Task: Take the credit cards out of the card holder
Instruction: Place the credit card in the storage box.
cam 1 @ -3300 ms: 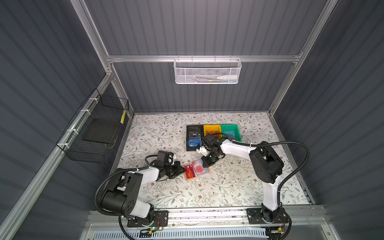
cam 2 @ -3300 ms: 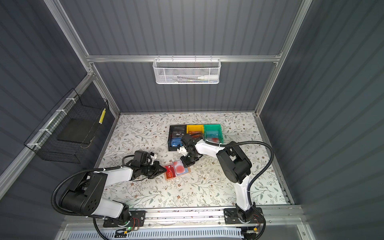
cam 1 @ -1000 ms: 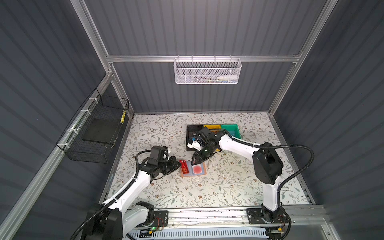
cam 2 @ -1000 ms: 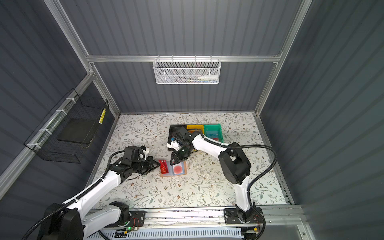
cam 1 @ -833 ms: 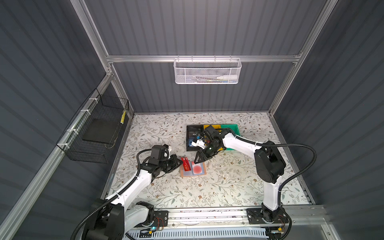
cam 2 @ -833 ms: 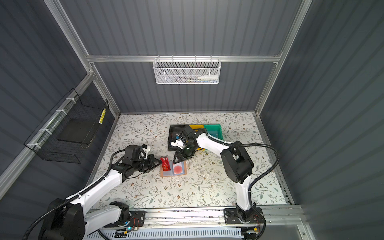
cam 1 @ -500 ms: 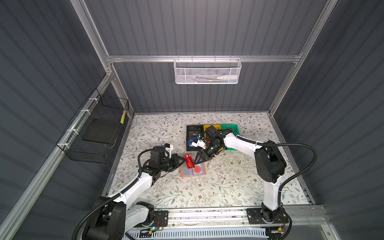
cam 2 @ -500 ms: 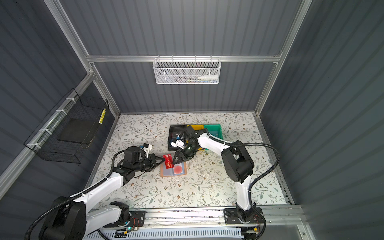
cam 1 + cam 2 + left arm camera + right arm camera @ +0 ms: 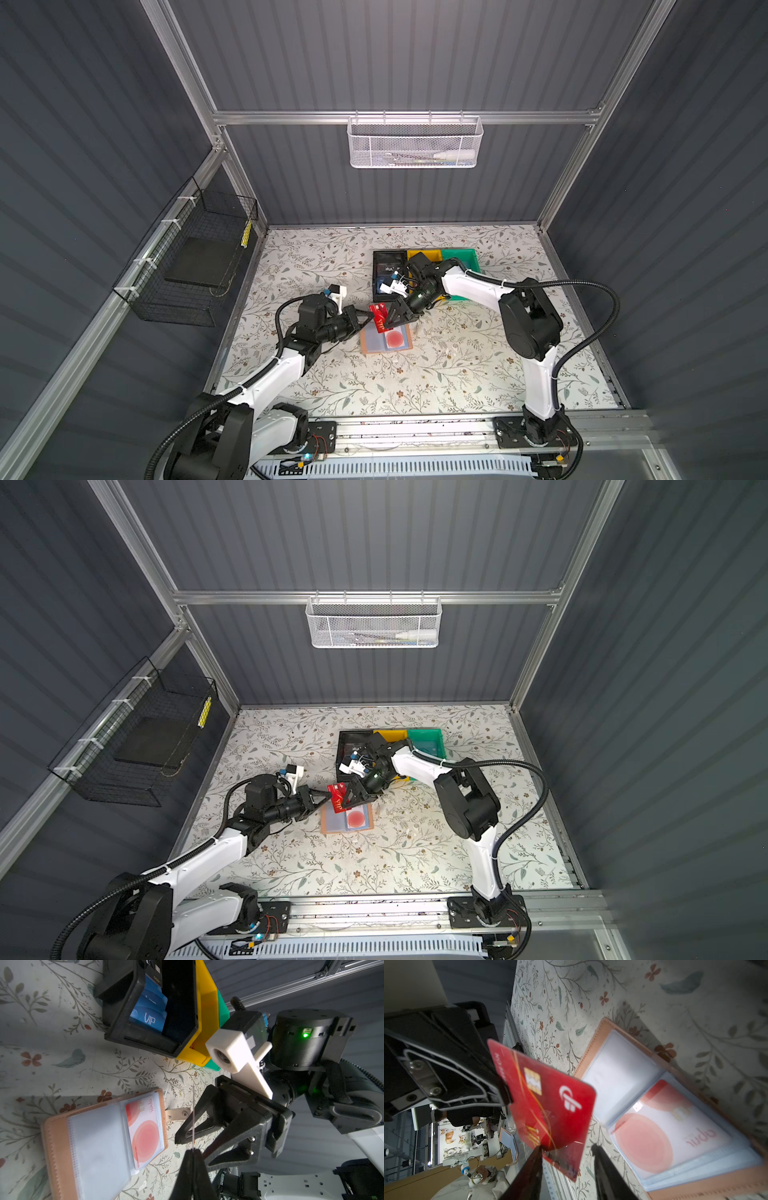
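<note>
Our left tool (image 9: 192, 1154) is pinched shut on one end of the red card (image 9: 550, 1101). It holds the card up in the air, just over one edge of the card holder (image 9: 53, 1147). Our right tool (image 9: 390, 321) faces it from the other side. Its two sides are apart, and the free end of the red card sits between them. We cannot tell if they touch the card.

The card holder lies open and flat on the table (image 9: 457, 374), between our two arms. A pale card with red circles (image 9: 145, 1130) is tucked in one of its clear sleeves. A blue card (image 9: 148, 1016) that says VIP lies in the black bin (image 9: 182, 1012). The yellow bin (image 9: 205, 1007) and green bin (image 9: 223, 1012) stand right beside that one.
</note>
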